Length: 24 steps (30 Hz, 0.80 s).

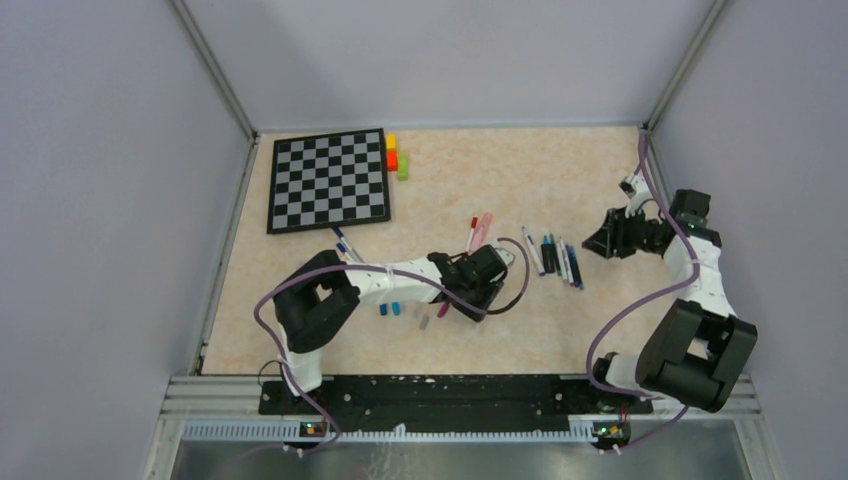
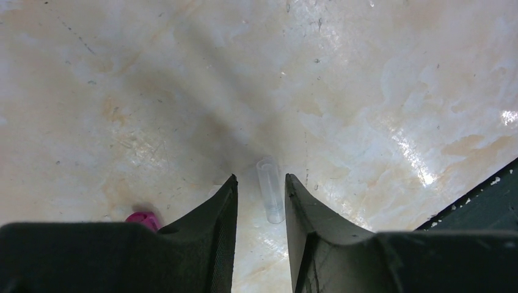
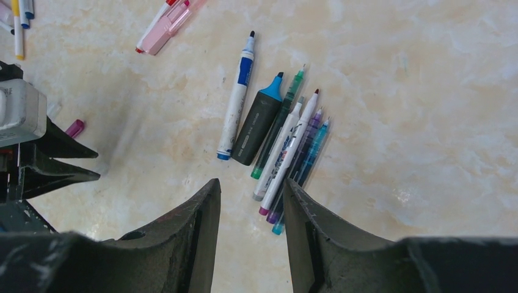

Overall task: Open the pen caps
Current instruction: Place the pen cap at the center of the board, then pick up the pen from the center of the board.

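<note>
My left gripper point(image 2: 261, 180) is open and low over the table. A clear pen cap point(image 2: 270, 190) lies flat between its fingers, touching neither. A magenta cap point(image 2: 143, 218) rests just outside the left finger. From above, the left gripper point(image 1: 468, 303) is at mid-table, with small blue caps point(image 1: 389, 309) to its left. My right gripper point(image 3: 251, 183) is open and holds nothing. It hovers near the tail ends of a row of pens point(image 3: 287, 137) with bare tips. In the top view the right gripper point(image 1: 598, 243) is right of that row point(image 1: 558, 258).
A pink highlighter point(image 3: 168, 21) lies beyond the row, and more pens point(image 3: 18, 18) lie farther off. A chessboard point(image 1: 329, 180) sits at the back left with yellow, red and green blocks point(image 1: 395, 155) at its right edge. Walls close in both sides.
</note>
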### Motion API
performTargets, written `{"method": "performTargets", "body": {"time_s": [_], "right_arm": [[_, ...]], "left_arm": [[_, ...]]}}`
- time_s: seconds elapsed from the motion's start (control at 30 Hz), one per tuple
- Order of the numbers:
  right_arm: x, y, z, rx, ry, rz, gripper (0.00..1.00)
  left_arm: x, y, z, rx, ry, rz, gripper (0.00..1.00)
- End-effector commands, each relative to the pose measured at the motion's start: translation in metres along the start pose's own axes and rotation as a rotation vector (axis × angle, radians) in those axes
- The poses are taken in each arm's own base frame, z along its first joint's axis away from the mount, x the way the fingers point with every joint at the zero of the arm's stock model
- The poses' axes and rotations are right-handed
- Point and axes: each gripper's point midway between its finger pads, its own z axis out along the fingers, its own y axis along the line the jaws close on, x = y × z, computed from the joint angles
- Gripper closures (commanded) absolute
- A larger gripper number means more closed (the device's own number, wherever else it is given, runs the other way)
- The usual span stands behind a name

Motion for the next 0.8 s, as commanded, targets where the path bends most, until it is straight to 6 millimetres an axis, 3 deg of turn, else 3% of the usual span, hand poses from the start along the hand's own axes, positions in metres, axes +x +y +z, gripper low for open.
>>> {"method": "performTargets", "body": {"time_s": [0.0,0.33,0.6,0.77], "right_arm": [[-0.011,0.008,-0.007,-0.015,-0.042,-0.053,0.59],[-0.014,0.015,-0.010,-0.027,-0.073,-0.079,0.59],[-0.015,0.018,-0.010,-0.036,-0.079,-0.087,0.59],[-0.015,0.020,-0.010,-0.041,-0.087,-0.096,0.59]], "left_arm": [[-0.020,-0.002,-0.015,-0.018,-0.057,0.016,0.62],[-0.071,0.006,-0.068,-0.026,-0.308,0.084,0.49],[-0.106,0.046,-0.104,-0.015,-0.481,0.025,0.35],[-0.114,0.081,-0.119,0.077,-0.550,-0.099,0.29]]}}
